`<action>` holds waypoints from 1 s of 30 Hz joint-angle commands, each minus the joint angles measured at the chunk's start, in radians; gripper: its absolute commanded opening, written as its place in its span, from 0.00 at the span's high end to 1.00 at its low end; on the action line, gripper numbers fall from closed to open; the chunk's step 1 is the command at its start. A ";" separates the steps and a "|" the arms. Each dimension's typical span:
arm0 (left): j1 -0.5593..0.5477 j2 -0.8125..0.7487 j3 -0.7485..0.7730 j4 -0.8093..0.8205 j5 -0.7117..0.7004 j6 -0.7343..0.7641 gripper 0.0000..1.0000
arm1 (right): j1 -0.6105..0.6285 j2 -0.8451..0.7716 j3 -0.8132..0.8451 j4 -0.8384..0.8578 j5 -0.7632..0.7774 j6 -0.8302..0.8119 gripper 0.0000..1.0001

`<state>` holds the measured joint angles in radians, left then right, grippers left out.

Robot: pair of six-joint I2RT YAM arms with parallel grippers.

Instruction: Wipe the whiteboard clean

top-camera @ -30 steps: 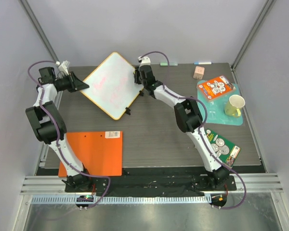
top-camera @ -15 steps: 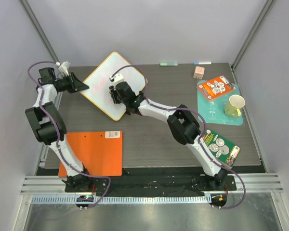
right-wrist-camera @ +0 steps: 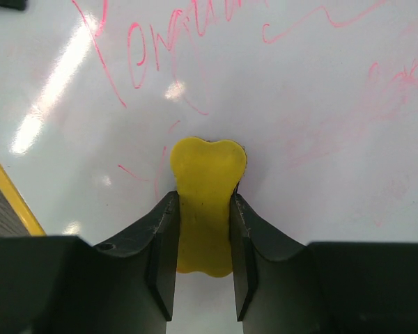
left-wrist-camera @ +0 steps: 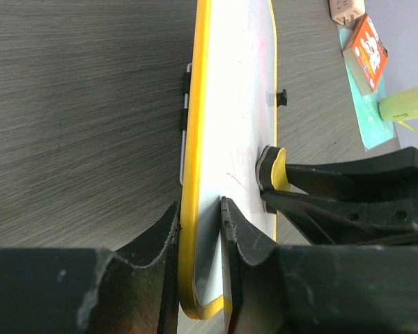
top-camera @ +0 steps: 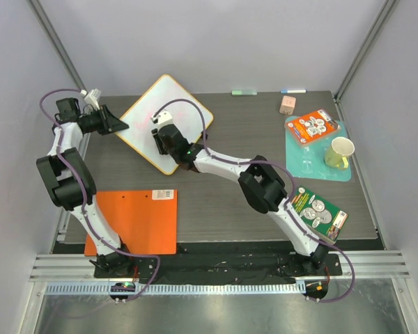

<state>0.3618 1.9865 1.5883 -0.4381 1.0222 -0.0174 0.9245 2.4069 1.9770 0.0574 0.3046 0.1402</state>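
Observation:
The whiteboard (top-camera: 177, 104), white with a yellow rim and pink writing, lies at the back left of the table. My left gripper (top-camera: 122, 125) is shut on its left corner; in the left wrist view (left-wrist-camera: 198, 216) the jaws pinch the yellow rim (left-wrist-camera: 194, 174). My right gripper (top-camera: 159, 138) is shut on a yellow eraser (right-wrist-camera: 206, 202) and presses it flat on the board (right-wrist-camera: 299, 83), among pink marks. The eraser also shows in the left wrist view (left-wrist-camera: 279, 167).
An orange clipboard-like sheet (top-camera: 136, 223) lies front left. At the right are a teal mat (top-camera: 313, 156) with an orange packet (top-camera: 315, 126) and a yellow cup (top-camera: 340, 152), a green packet (top-camera: 319, 209), a small pink block (top-camera: 287, 104) and markers at the back edge.
My right gripper has swept with the eraser from the board's right corner leftward across the board to its lower left part. My left gripper has kept hold of the corner.

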 commanded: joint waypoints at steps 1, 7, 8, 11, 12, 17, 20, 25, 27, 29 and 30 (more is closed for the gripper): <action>-0.041 -0.071 -0.014 0.021 -0.028 0.059 1.00 | 0.073 0.089 0.066 -0.101 -0.052 -0.007 0.99; -0.043 -0.075 -0.022 0.019 -0.024 0.057 1.00 | 0.065 0.165 0.239 -0.076 0.033 -0.033 0.99; -0.043 -0.077 -0.024 0.016 -0.022 0.059 1.00 | 0.063 0.175 0.264 -0.074 0.027 -0.033 0.99; -0.041 -0.081 -0.028 0.010 -0.020 0.065 1.00 | 0.063 0.210 0.338 -0.062 0.002 -0.039 0.99; -0.043 -0.083 -0.030 0.009 -0.022 0.069 1.00 | 0.062 0.222 0.359 -0.064 -0.005 -0.039 0.99; -0.043 -0.091 -0.033 -0.010 -0.017 0.085 1.00 | 0.048 0.305 0.508 -0.024 -0.060 -0.024 0.99; -0.043 -0.097 -0.034 -0.021 -0.020 0.093 1.00 | 0.024 0.317 0.520 -0.021 -0.091 0.038 0.99; -0.041 -0.106 -0.031 -0.036 -0.027 0.102 1.00 | -0.001 0.227 0.321 -0.102 -0.044 0.130 0.99; -0.043 -0.106 -0.031 -0.036 -0.027 0.103 1.00 | -0.001 0.154 0.179 -0.126 0.010 0.153 0.99; -0.041 -0.107 -0.031 -0.034 -0.027 0.100 1.00 | 0.005 0.106 0.084 -0.137 0.037 0.186 0.99; -0.043 -0.106 -0.030 -0.036 -0.025 0.100 1.00 | 0.010 0.057 -0.013 -0.130 0.086 0.191 0.99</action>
<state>0.3569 1.9507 1.5646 -0.4461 1.0046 0.0048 0.9283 2.5347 2.2066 0.1013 0.2886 0.2691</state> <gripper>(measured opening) 0.232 0.356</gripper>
